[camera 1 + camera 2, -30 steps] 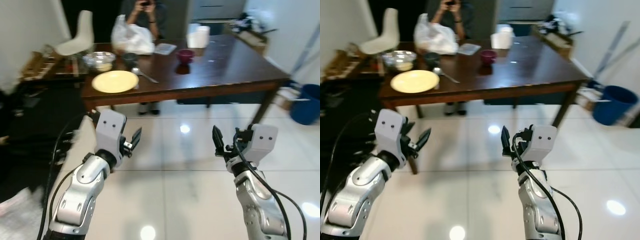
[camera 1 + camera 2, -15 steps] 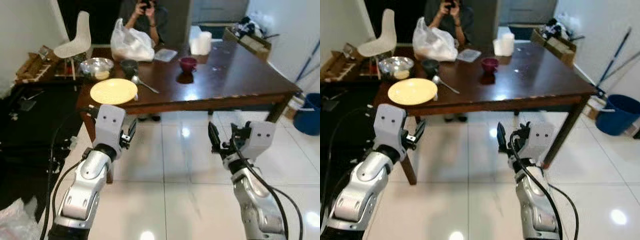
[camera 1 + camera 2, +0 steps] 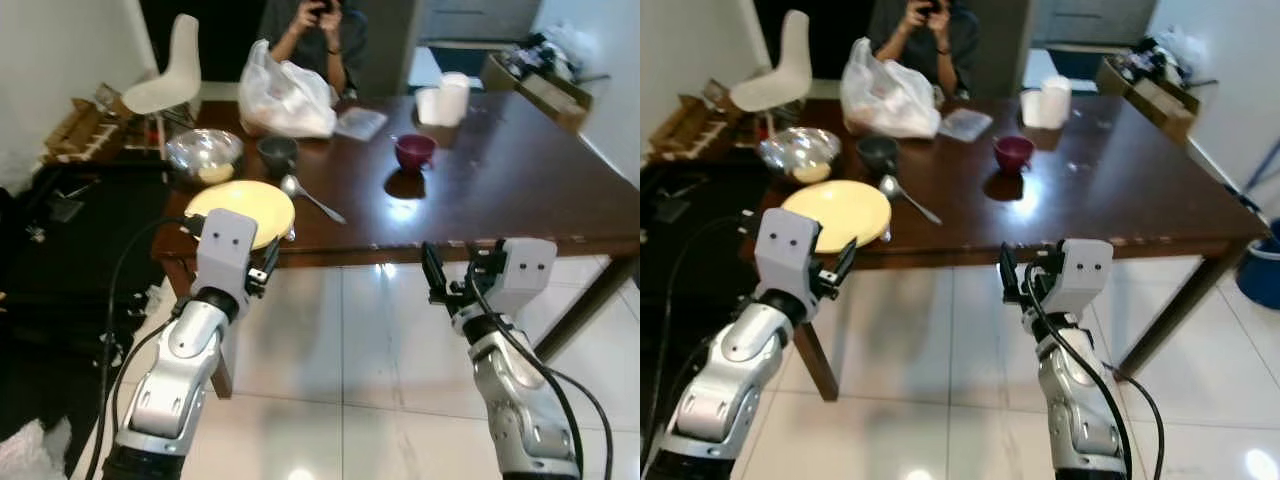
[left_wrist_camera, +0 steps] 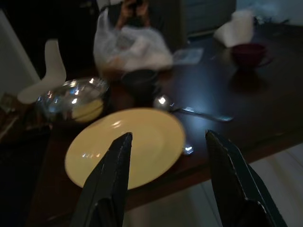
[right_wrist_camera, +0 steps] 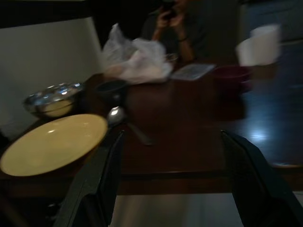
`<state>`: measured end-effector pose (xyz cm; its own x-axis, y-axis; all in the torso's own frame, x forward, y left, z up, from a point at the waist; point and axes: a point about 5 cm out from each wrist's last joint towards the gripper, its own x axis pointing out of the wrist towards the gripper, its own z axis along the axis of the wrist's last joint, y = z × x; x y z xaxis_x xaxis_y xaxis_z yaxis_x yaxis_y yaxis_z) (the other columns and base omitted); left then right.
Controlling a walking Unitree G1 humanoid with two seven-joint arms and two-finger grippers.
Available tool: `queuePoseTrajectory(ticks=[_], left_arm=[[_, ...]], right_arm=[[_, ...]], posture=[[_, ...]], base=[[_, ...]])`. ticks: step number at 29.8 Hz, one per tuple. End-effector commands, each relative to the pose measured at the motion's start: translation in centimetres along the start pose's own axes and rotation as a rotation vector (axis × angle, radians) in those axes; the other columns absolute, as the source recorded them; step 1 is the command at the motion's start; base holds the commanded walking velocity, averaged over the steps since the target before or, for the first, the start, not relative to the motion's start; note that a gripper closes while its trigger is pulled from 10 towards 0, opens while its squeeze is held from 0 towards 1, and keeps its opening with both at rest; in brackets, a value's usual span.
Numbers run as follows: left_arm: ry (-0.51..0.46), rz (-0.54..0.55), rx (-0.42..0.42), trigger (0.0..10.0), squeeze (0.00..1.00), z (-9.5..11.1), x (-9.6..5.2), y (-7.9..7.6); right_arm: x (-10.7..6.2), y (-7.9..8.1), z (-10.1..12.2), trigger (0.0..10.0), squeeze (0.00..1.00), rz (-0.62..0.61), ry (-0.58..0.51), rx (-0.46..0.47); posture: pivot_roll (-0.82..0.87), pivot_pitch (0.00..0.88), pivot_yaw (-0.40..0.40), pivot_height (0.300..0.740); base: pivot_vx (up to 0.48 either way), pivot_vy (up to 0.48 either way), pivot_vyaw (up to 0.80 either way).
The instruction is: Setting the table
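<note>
A yellow plate (image 3: 242,208) lies at the near left corner of the dark wooden table (image 3: 480,200). Beside it rest a metal spoon (image 3: 310,197), a dark bowl (image 3: 277,153), a steel bowl (image 3: 203,155) and a maroon cup (image 3: 413,152). My left gripper (image 3: 268,268) hangs open just above the height of the table edge, in front of the plate (image 4: 125,145). My right gripper (image 3: 436,280) is open, held slightly above the height of the table's front edge near its middle. Neither one holds anything.
A white plastic bag (image 3: 283,98), a flat clear packet (image 3: 360,122) and a white roll (image 3: 444,100) sit farther back. A person (image 3: 312,35) stands behind the table holding a phone. A white chair (image 3: 168,72) is at far left. Glossy tiled floor (image 3: 370,340) lies below.
The camera has come closer to the table, which now looms larger. Both grippers sit nearer its front edge, still open and empty.
</note>
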<state>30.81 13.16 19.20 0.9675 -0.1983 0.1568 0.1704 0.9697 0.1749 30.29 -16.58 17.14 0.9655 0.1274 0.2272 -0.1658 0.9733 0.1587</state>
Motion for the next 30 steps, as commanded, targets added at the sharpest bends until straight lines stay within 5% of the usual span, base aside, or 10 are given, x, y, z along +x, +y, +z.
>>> queuePoseTrajectory(ticks=[1,13,23,30], left_arm=[[0.038,0.013,-0.009,10.0,0.0,-0.9,-0.1,0.2],[0.066,0.055,-0.027,10.0,0.0,-1.7,-0.2,1.4],[0.057,0.039,-0.015,10.0,0.0,-1.8,-0.5,1.0],[0.061,0.033,-0.013,10.0,0.0,-1.9,-0.5,1.0]], right_arm=[[-0.3,0.5,-0.7,10.0,0.0,0.049,0.044,0.021],[-0.9,3.5,-1.8,10.0,0.0,0.276,0.118,0.007],[-0.3,1.3,-1.1,10.0,0.0,0.129,0.082,-0.001],[-0.4,1.3,-1.1,10.0,0.0,0.141,0.087,0.003]], posture=[[0.0,0.0,0.093,0.74],[0.01,0.0,0.092,0.74],[0.0,0.0,0.087,0.74],[0.0,0.0,0.089,0.74]], base=[[0.48,0.0,0.0],[0.48,0.0,0.0],[0.48,0.0,0.0],[0.48,0.0,0.0]])
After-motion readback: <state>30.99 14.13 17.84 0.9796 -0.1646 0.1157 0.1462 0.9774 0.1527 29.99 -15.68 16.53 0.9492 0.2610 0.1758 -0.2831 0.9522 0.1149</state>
